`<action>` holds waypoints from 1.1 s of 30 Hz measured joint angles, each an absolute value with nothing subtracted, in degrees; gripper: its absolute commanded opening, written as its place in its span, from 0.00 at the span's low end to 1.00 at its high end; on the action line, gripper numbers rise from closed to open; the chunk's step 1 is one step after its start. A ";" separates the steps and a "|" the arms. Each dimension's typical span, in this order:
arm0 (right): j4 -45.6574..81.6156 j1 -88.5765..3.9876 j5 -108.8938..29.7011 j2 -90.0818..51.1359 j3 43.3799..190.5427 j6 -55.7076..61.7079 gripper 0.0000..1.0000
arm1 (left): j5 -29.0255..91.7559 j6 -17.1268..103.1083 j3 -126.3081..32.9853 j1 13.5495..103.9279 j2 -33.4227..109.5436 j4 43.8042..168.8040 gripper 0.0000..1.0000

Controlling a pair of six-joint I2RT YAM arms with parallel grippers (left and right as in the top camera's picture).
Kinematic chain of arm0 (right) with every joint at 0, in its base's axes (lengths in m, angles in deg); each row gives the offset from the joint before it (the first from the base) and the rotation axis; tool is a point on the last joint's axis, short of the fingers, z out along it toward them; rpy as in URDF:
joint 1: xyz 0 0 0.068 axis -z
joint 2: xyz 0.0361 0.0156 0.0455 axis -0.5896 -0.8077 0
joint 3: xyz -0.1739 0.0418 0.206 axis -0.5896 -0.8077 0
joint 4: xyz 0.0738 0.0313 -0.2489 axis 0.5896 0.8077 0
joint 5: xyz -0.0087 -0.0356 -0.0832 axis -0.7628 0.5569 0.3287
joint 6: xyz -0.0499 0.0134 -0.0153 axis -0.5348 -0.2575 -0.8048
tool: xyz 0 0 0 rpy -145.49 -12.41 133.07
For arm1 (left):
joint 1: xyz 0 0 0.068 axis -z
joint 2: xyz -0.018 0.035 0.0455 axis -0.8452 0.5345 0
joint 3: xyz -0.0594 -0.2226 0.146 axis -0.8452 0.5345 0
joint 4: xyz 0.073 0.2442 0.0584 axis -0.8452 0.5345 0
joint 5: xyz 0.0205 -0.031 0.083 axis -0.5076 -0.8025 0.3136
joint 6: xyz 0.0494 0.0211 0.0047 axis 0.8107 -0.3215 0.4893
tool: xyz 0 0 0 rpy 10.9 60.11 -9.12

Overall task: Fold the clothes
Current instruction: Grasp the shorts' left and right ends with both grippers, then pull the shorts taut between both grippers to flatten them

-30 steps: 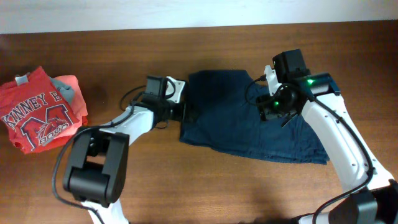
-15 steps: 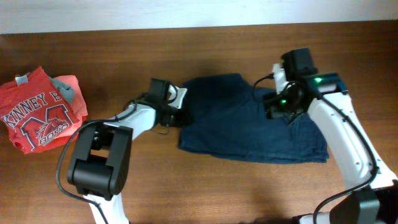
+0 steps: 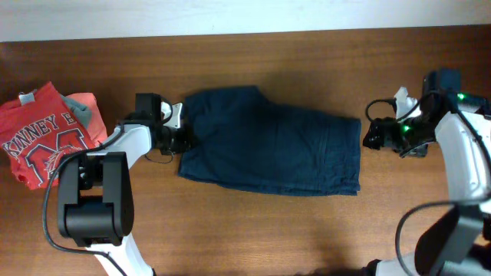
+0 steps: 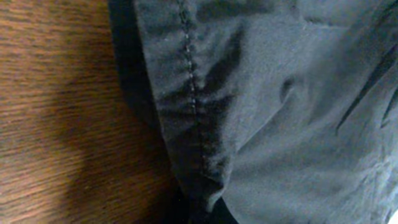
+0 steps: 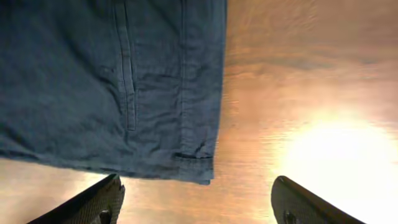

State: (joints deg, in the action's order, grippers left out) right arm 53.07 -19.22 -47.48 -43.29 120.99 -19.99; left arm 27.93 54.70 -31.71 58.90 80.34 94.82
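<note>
Red tee (image 3: 46, 146) lying 9 o'clock on table (image 3: 253, 230). My L gripper (image 3: 182, 141) sitting at clothes (image 3: 268, 149) 9 o'clock edge; can't tell grip. Clothes lying flat mid-table. My R gripper (image 3: 374, 136) hovering just off 3 o'clock edge, jaws apart, empty.

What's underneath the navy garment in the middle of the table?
Only bare wooden table shows around the navy garment, which lies spread on it. Anything directly beneath the fabric is covered, so I can't see it.

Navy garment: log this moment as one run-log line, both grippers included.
navy garment flat on table | left gripper at its left edge, grip unclear | right gripper open, just off its right edge
</note>
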 measured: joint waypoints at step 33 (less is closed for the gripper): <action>33.73 -17.80 -65.31 -55.13 101.52 -22.94 0.44 | 30.56 54.72 -32.21 59.21 79.75 97.46 0.05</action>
